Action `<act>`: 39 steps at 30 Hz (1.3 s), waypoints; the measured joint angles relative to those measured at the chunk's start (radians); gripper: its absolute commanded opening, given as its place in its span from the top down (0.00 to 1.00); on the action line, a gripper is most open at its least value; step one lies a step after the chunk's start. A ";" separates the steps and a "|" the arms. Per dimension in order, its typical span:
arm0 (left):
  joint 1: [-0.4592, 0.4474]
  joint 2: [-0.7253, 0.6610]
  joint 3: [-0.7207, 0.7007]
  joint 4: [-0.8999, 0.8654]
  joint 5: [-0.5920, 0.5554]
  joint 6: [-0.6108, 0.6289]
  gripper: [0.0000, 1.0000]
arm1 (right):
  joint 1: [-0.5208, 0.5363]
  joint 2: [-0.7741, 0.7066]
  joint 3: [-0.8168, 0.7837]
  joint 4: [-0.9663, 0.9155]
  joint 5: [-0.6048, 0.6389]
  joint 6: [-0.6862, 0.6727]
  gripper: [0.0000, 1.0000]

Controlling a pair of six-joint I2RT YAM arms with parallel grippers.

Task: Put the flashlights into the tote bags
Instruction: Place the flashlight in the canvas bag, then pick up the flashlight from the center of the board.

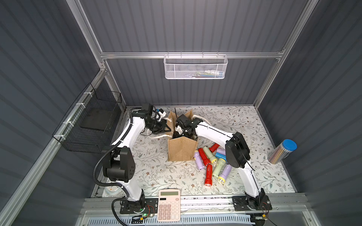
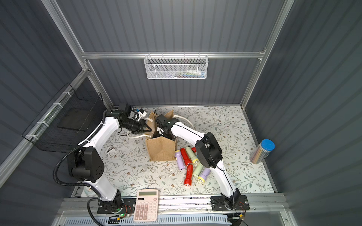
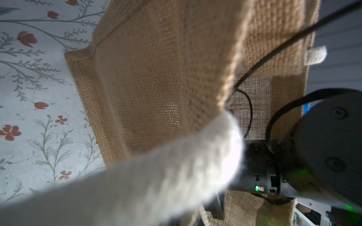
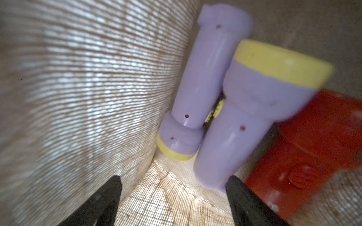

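Floral-printed tabletop [image 1: 156, 176] is carrying the tote bag [image 1: 182, 150], standing upright mid-table, with loose flashlights [image 1: 212, 162] lying heaped just beside it. Holding the mouth open, the left gripper [image 1: 166, 129], fingers pressed together, seems to be pinching the rope handle [image 3: 156, 176]. The right gripper [image 4: 174, 178] is hanging inside, fingers spread and empty, near two lilac flashlights [image 4: 231, 137] and a red flashlight [image 4: 293, 166]. Lifting out carelessly could be snagging the jute wall and tipping the bag.

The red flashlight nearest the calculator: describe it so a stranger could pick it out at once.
Find the tan jute tote bag standing mid-table, then the heap of flashlights lying beside it. At the heap's edge toward the pink calculator lies the red flashlight. Unlike the other red ones, it lies farthest from the bag, head toward the table's front.
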 measured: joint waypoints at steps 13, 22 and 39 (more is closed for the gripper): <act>0.023 0.000 0.005 -0.019 -0.026 0.000 1.00 | -0.012 -0.211 0.000 0.077 -0.014 -0.054 0.11; 0.026 0.000 0.014 -0.022 -0.032 0.000 1.00 | -0.014 -0.365 -0.069 0.186 -0.031 -0.072 0.12; 0.034 -0.003 0.041 -0.052 -0.081 0.003 1.00 | -0.112 -0.750 -0.470 0.267 0.110 -0.076 0.15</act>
